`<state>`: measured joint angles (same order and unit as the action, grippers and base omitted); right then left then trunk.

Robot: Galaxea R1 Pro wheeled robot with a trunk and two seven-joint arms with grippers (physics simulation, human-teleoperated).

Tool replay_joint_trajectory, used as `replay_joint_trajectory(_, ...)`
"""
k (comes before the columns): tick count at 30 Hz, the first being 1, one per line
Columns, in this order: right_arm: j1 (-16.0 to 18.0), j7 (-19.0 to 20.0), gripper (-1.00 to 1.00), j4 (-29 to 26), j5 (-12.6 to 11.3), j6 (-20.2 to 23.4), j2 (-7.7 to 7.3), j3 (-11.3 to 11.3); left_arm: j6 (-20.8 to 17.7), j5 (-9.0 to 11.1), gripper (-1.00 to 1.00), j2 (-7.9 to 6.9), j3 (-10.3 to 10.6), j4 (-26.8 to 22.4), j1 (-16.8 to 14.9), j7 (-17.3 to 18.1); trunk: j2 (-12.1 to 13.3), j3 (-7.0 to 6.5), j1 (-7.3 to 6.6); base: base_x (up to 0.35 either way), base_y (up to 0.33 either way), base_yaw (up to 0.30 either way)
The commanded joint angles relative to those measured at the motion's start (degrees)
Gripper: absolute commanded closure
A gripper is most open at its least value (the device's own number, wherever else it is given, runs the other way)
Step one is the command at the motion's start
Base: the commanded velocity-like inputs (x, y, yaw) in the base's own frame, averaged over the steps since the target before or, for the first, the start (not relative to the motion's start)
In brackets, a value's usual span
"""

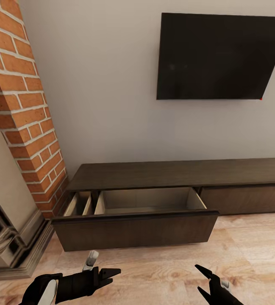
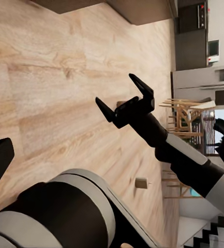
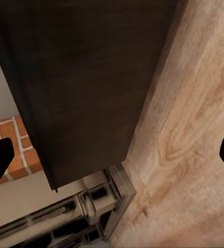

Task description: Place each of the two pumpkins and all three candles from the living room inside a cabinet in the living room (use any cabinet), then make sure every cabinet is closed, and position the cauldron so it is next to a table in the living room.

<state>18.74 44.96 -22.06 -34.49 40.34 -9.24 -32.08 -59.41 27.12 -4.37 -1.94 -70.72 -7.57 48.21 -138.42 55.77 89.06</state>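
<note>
Pale plank floor [image 1: 247, 250], dark wooden cabinet [image 1: 175, 173] drawer pulled out, both black pronged tools [image 1: 108, 274] [image 1: 205, 279] released.

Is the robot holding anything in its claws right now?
No. The left gripper and the right gripper are both open and empty, hanging over the wooden floor before the cabinet's open drawer.

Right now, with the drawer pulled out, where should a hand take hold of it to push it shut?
There is no handle, so I would not grip: set the left hand flat against the middle of the drawer front and push straight toward the wall. The top edge could be pinched from above, but fingers may get trapped.
</note>
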Motion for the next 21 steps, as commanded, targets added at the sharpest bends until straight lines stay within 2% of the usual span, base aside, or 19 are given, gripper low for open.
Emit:
replay_joint_trajectory(1,-0.01,-0.18,-1.0,-0.03,0.02,0.29,0.05,-0.13,-0.18,-0.29,-1.0,0.11,0.08,-0.01,-0.05,0.28,0.39,-0.13,-0.24,0.0,0.0,0.0)
replay_joint_trajectory(12,-0.11,-0.48,-1.0,0.21,0.02,-0.52,0.64,-0.03,-0.12,-0.29,-1.0,0.24,0.16,0.0,-0.02,0.05,4.81,-2.11,-2.65,0.0,0.0,0.001)
replay_joint_trajectory(16,-0.11,-0.82,-1.0,0.18,0.11,-2.07,0.78,0.05,-0.05,-0.31,-1.0,0.24,0.25,0.01,-0.05,-0.05,6.41,-2.83,-3.53,0.0,0.0,0.128)
replay_joint_trajectory(19,-0.11,-2.89,-1.0,0.13,0.12,-2.33,0.8,0.12,-0.02,-0.31,-1.0,0.24,0.26,0.01,-0.04,-0.96,7.61,-3.35,-4.19,0.0,0.0,0.249)
replay_joint_trajectory(21,-0.11,-5.59,-1.0,0.04,0.09,-2.23,0.8,0.15,-0.03,-0.27,-1.0,0.26,0.21,0.0,-0.04,-2.94,8.41,-3.67,-4.63,0.0,0.0,0.271)
